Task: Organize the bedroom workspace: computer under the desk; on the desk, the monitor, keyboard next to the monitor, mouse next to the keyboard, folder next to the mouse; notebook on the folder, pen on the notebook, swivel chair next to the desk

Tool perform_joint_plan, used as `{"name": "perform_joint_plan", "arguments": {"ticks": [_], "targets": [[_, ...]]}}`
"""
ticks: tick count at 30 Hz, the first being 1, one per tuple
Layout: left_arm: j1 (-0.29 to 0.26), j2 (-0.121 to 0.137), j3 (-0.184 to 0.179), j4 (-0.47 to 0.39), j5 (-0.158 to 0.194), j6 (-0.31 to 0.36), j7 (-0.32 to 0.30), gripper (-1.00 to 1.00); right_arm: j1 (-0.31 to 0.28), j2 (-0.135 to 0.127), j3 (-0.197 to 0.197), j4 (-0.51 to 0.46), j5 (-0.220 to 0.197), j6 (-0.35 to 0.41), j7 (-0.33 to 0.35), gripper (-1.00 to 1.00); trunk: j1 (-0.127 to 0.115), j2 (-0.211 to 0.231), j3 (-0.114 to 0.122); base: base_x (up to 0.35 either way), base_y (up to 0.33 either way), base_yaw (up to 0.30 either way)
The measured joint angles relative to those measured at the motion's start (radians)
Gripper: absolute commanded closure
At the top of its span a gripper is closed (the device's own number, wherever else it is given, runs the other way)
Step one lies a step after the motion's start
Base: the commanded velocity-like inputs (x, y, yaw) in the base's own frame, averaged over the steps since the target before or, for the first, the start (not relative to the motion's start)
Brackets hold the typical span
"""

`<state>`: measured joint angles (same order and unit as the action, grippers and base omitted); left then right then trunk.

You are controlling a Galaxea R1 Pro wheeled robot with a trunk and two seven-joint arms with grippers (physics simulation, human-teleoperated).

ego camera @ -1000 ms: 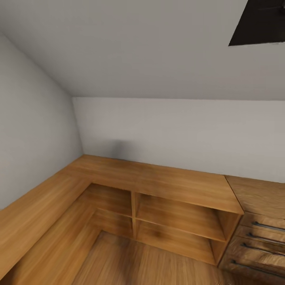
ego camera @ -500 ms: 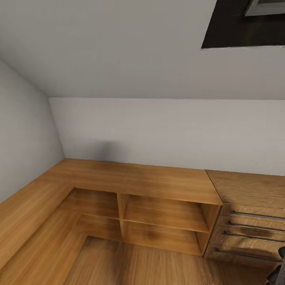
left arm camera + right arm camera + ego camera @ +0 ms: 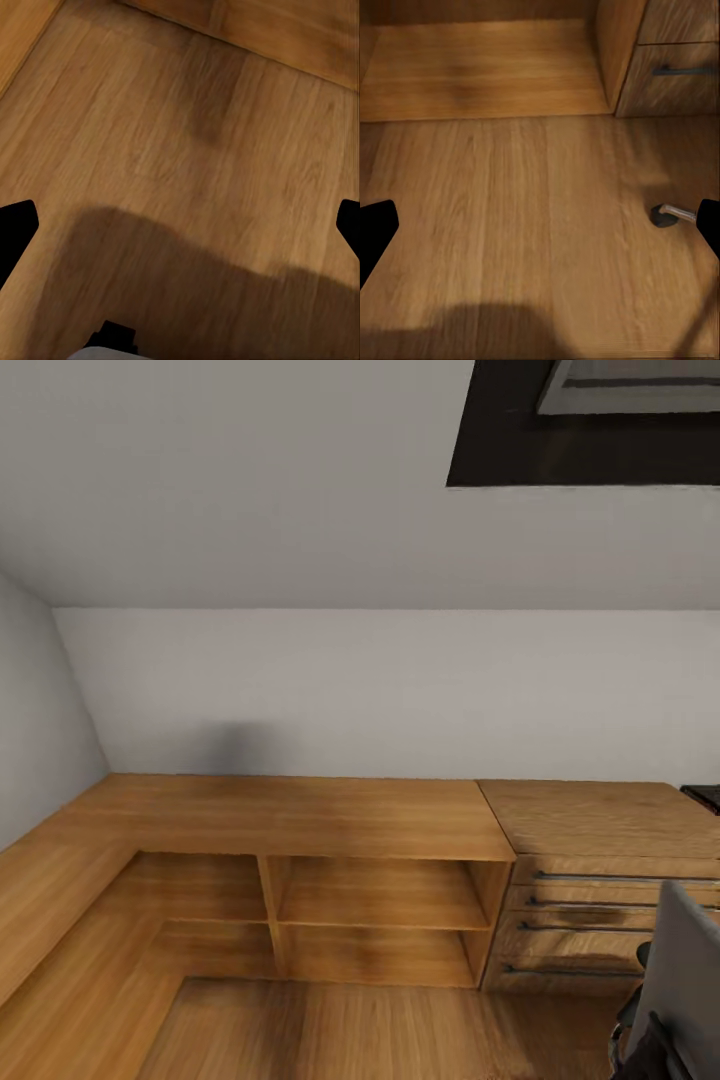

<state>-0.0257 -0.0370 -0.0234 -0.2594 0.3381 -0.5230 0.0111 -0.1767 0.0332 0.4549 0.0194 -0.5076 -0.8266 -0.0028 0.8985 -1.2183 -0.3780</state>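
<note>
The robot is travelling through the room, and both tools are hanging low over the wooden floor (image 3: 180,150) with nothing between their fingers. In the left wrist view the left tool (image 3: 180,225) is showing its two dark fingertips at opposite edges of the picture, spread wide, with only bare boards and a shadow ahead of it. The right tool (image 3: 540,225) is spread the same way and is empty; ahead of it are the low wooden shelving (image 3: 487,67) and a drawer unit (image 3: 675,52), and just off one fingertip a chrome leg ending in a dark caster is resting on the floor.

That caster likely belongs to the swivel chair (image 3: 675,990), whose grey back is edging into the lower right corner of the head view, on the right tool's side. A dark corner beyond the drawer unit may be the table, though I cannot tell.

The chair should roll easily but is bulky and may spin, so taking hold of the stiff backrest or an armrest and pushing steadily seems wisest
</note>
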Motion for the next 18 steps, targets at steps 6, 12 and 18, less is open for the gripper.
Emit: {"name": "perform_joint_plan", "arguments": {"ticks": [6, 12, 18], "targets": [[0.0, -0.001, 0.0, 0.0, 0.0, 0.0, 0.0, -1.0, 0.0, 0.0, 0.0, 0.0, 0.0, 0.0, 0.0, -1.0, 0.0, 0.0, 0.0, 0.0, 0.0, -0.26], [0.0, -0.001, 0.0, 0.0, 0.0, 0.0, 0.0, -1.0, 0.0, 0.0, 0.0, 0.0, 0.0, 0.0, 0.0, -1.0, 0.0, 0.0, 0.0, 0.0, 0.0, -0.26], [0.0, -0.001, 0.0, 0.0, 0.0, 0.0, 0.0, -1.0, 0.0, 0.0, 0.0, 0.0, 0.0, 0.0, 0.0, -1.0, 0.0, 0.0, 0.0, 0.0, 0.004, -0.26]]}}
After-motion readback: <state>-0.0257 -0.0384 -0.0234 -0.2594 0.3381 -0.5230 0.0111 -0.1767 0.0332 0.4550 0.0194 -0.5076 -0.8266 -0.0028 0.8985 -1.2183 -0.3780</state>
